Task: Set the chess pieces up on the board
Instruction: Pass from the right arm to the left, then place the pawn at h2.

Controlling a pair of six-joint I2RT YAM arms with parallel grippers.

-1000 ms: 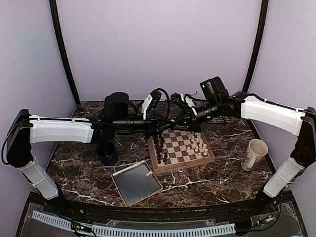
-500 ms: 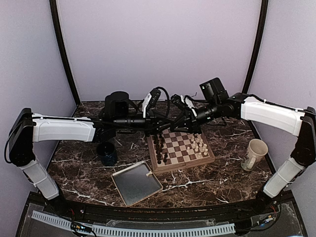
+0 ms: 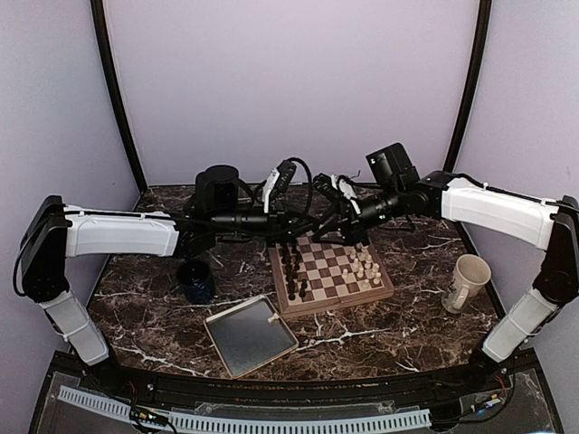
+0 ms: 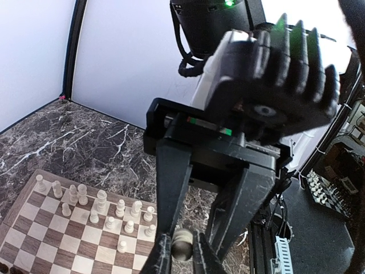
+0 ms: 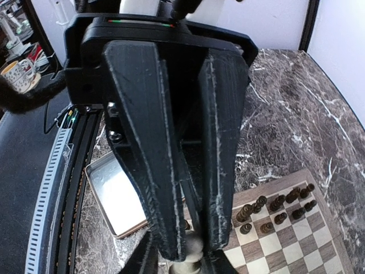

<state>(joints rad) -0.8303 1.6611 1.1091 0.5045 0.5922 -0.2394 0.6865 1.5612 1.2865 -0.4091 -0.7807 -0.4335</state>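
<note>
Both grippers meet in the air above the far edge of the board (image 3: pixel 327 265). In the left wrist view my left gripper (image 4: pixel 181 258) is shut on a cream chess piece (image 4: pixel 182 244). The right gripper's long black fingers (image 4: pixel 171 188) stand apart on either side of it. In the right wrist view the same piece (image 5: pixel 197 250) sits pinched between the left gripper's fingers (image 5: pixel 142 142), while my right gripper (image 5: pixel 182 265) is open around its lower part. Other cream pieces (image 3: pixel 365 267) stand on the board's right side.
Dark pieces (image 3: pixel 291 267) fill the board's left side. A grey metal tray (image 3: pixel 240 342) lies in front of the board with one cream piece (image 3: pixel 271 318) at its corner. A dark blue mug (image 3: pixel 195 280) stands left and a white mug (image 3: pixel 468 282) right.
The left gripper has closed onto the cream piece and the right gripper's jaws have parted from it. The left arm has edged slightly right.
</note>
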